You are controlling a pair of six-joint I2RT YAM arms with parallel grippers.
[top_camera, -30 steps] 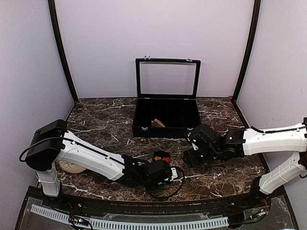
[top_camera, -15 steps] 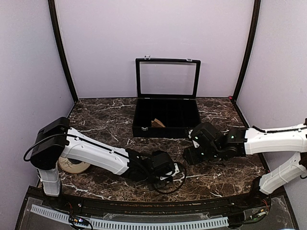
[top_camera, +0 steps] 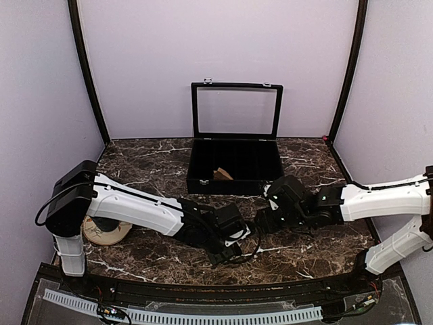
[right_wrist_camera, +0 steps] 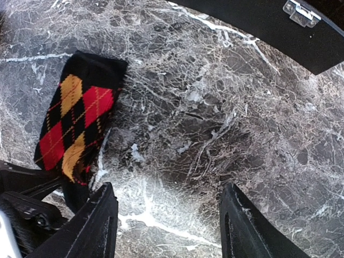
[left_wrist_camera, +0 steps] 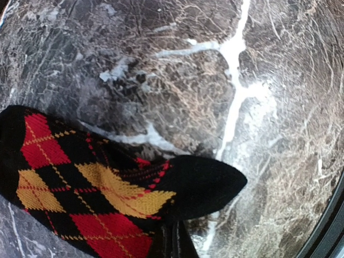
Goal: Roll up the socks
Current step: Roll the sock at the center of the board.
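The argyle sock (left_wrist_camera: pixel 91 188), with red, orange and black diamonds, lies flat on the marble in the left wrist view. Its black toe (left_wrist_camera: pixel 200 181) points right. My left gripper (left_wrist_camera: pixel 175 243) is shut on the sock's near edge, and the fabric rises out of the pinched fingers. In the top view the left gripper (top_camera: pixel 229 252) covers the sock. The right wrist view shows the argyle sock (right_wrist_camera: pixel 80 123) at upper left, just beyond the left finger (right_wrist_camera: pixel 99 220). My right gripper (right_wrist_camera: pixel 172 226) is open over bare marble. A tan-brown sock (top_camera: pixel 222 174) lies in the case.
The black compartment case (top_camera: pixel 203 183) stands open behind the grippers, its glass lid upright. Its front edge (right_wrist_camera: pixel 269 24) shows in the right wrist view. A round tan object (top_camera: pixel 105 232) lies under the left arm. A black cable (top_camera: pixel 247 254) loops beside the left gripper.
My left gripper has swung over the argyle sock and shut on its edge. The right arm has crept slightly to the left, still open.
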